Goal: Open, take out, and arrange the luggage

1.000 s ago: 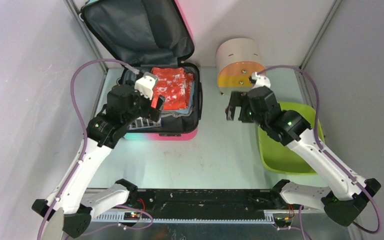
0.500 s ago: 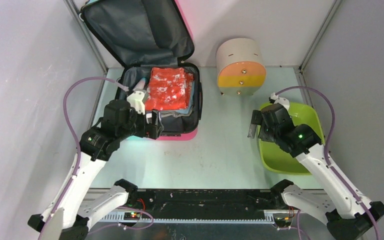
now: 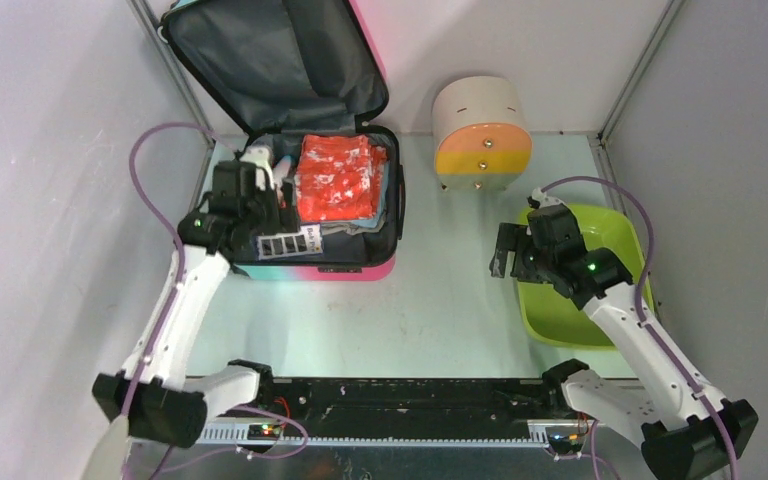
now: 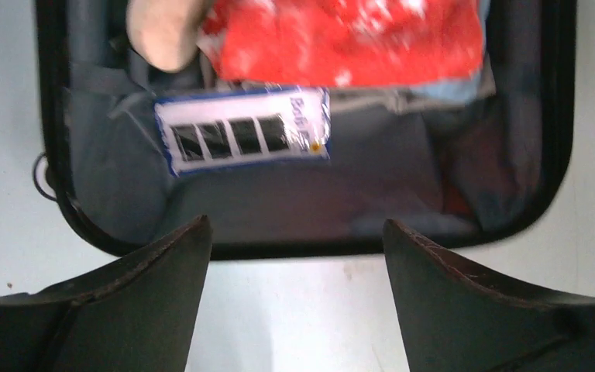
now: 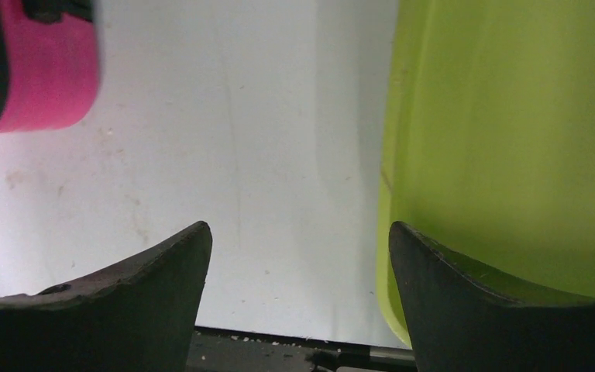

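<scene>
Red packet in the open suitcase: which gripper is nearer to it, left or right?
Left. The left gripper hovers over the near part of the suitcase, just short of the red packet; the right gripper is across the table, beside the green tray.

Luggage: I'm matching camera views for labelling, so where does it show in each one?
Top external: the luggage sits at upper left, lid open.
Left wrist: its open base fills the upper part of the picture.
Right wrist: only a pink corner shows, at top left.
Shared landmark: the pale table, seen in all three views.
</scene>
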You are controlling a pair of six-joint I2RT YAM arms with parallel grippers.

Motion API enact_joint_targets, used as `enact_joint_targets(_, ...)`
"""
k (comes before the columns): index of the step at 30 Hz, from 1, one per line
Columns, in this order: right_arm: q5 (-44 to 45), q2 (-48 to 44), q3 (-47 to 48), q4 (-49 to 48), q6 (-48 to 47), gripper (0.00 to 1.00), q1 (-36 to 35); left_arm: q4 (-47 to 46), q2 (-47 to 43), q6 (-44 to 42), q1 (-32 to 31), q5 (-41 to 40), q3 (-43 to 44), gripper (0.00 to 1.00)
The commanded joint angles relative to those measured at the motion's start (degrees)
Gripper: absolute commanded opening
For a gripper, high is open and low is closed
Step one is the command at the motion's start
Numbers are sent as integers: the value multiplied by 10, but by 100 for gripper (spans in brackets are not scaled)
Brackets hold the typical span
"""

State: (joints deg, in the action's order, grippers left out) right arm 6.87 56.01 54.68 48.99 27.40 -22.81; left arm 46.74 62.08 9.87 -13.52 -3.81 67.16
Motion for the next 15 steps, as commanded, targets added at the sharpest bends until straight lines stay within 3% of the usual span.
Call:
enact_joint_targets(1, -29, -36, 4, -20, 2, 86, -22, -59, 80, 17, 84, 42, 75, 85)
enact_joint_targets(5, -28, -51, 4, -22, 8, 86, -45, -72, 177, 22, 131, 130, 138, 80)
enact_joint_targets(8, 28, -37, 2, -26, 9, 86, -50, -53, 232, 4, 133, 162, 172, 79)
enact_joint_targets(11, 79, -10, -7, -38, -4, 86, -39, -37, 233, -12, 131, 172, 165, 78)
enact_joint_targets(15, 54, 60, -19, -66, -17, 84, 8, -29, 174, -33, 98, 137, 102, 80)
